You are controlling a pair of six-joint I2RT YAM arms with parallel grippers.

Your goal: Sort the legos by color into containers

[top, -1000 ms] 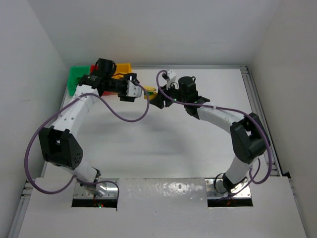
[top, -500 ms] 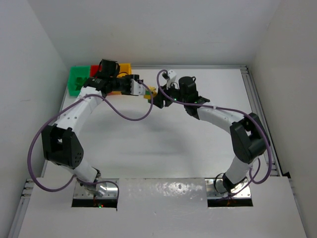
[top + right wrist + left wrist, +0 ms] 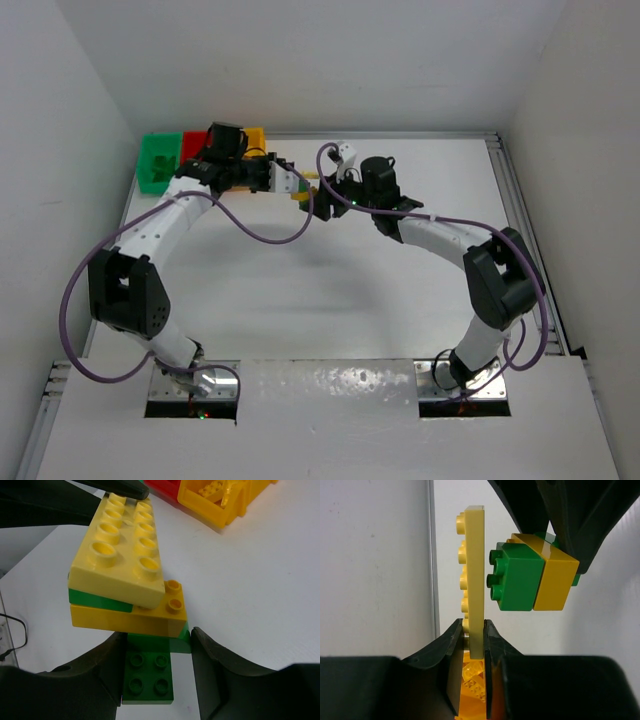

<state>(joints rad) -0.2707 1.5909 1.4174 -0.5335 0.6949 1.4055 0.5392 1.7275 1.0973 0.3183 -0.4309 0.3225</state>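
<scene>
A stack of joined legos [image 3: 303,186] hangs above the table between my two grippers. My right gripper [image 3: 157,640] is shut on the green brick [image 3: 149,676] at the base of the stack, which carries a yellow brick [image 3: 130,621] and a thin green layer. Just off the top is a pale yellow flat plate [image 3: 120,555]. My left gripper [image 3: 474,630] is shut on one end of that plate [image 3: 475,570], edge-on in the left wrist view, with the green brick [image 3: 516,580] and yellow brick [image 3: 553,577] beside it. The containers stand at the back left: green [image 3: 158,162], red [image 3: 194,143], yellow [image 3: 254,137].
The yellow bin [image 3: 225,502], holding several yellow legos, and the red bin [image 3: 167,489] lie just beyond the stack. White walls close in the table on the left, back and right. A metal rail [image 3: 510,200] runs along the right edge.
My left gripper has closed on the pale yellow plate. The right arm and its stack have stayed put.
</scene>
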